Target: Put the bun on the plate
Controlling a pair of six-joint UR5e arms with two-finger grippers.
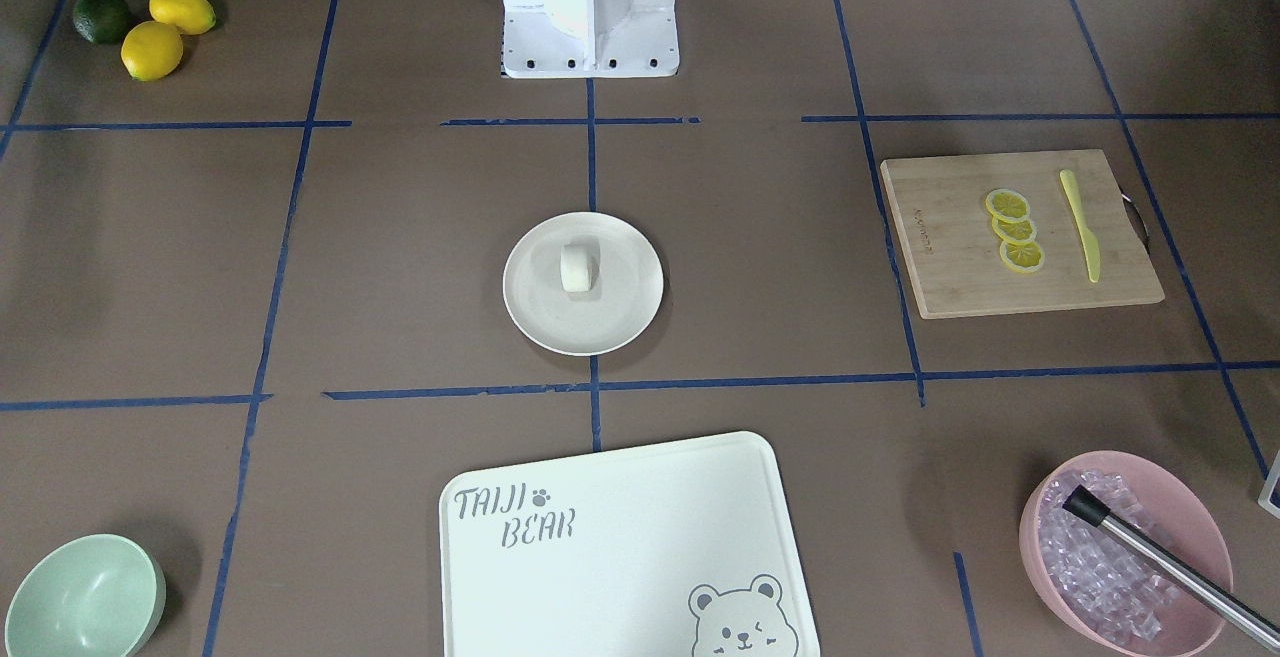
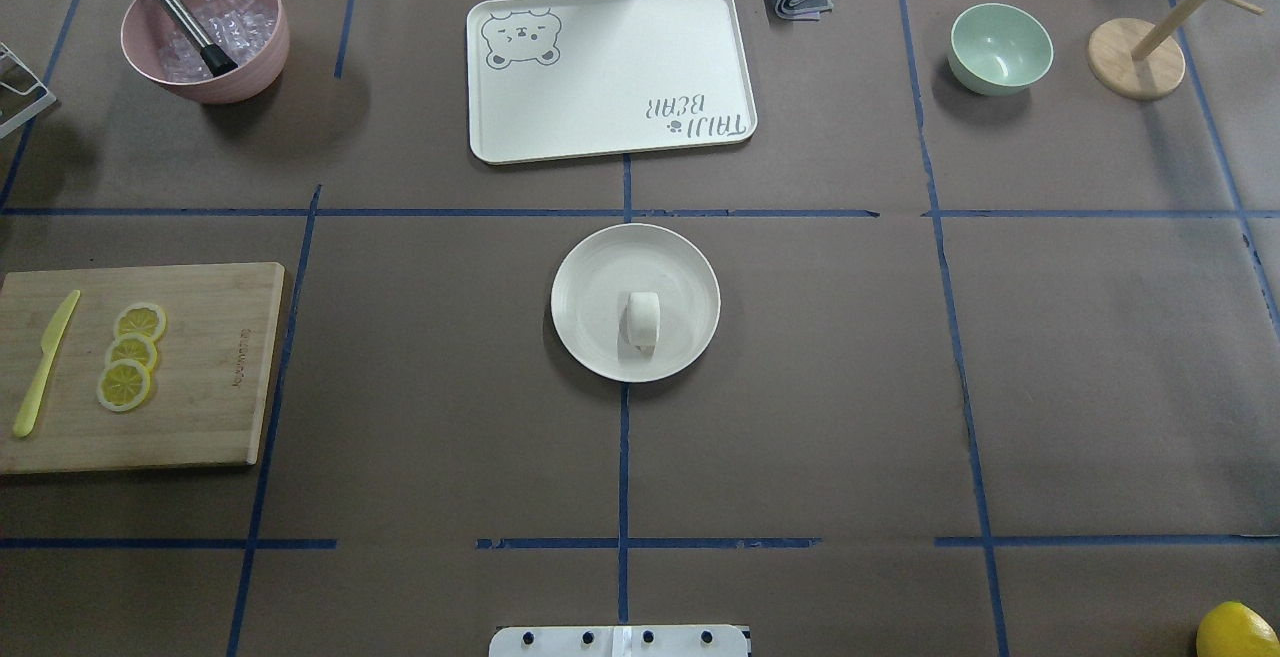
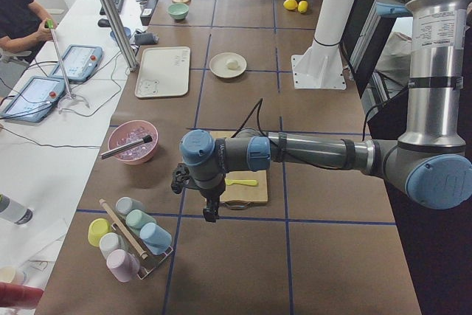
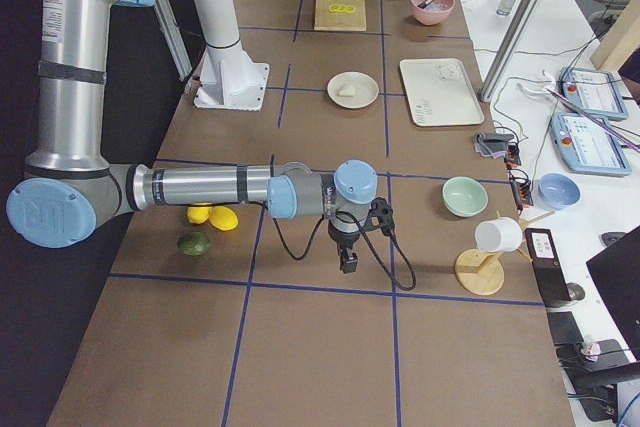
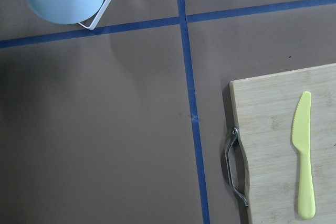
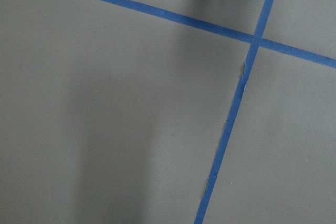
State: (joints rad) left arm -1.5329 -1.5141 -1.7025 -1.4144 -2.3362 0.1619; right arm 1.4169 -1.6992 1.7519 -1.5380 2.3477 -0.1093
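Note:
The small white bun lies on its side on the round cream plate, at the table's middle and a little toward the robot's side of the plate. No gripper shows in the overhead or front views. The left gripper hangs over the table's left end by the cutting board, far from the plate. The right gripper hangs over the right end, near the lemons. Both point down, and I cannot tell whether they are open or shut. Neither wrist view shows any fingers.
A bear-print tray lies beyond the plate. The left side holds a wooden board with lemon slices and a yellow knife, and a pink ice bowl. A mint bowl and wooden stand sit far right. A cup rack stands near the left gripper.

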